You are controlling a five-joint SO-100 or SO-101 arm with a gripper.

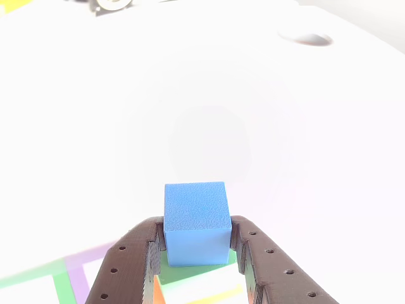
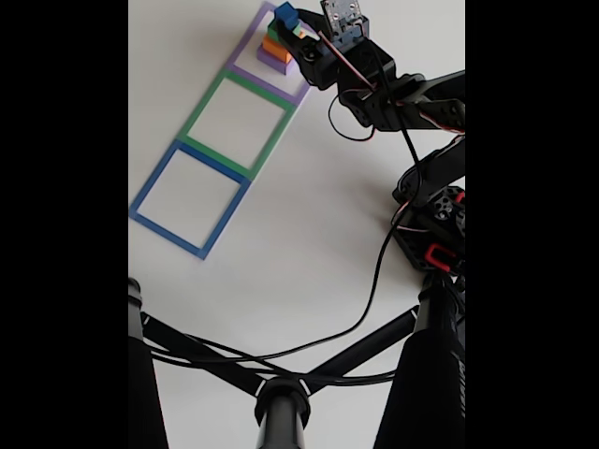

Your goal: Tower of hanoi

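Note:
In the other view a small blue cube sits between the two dark brown fingers of my gripper, which is shut on its sides. Green, orange and yellow block surfaces show just under it. In the fixed view the blue cube tops a stack of a green block, an orange block and a purple block inside the purple tape square. The gripper reaches it from the right. I cannot tell whether the cube rests on the stack or hangs just above it.
A green tape square and a blue tape square follow the purple one toward the lower left of the white table. The arm base stands at the right, with a cable trailing down. Black stand poles cross the bottom.

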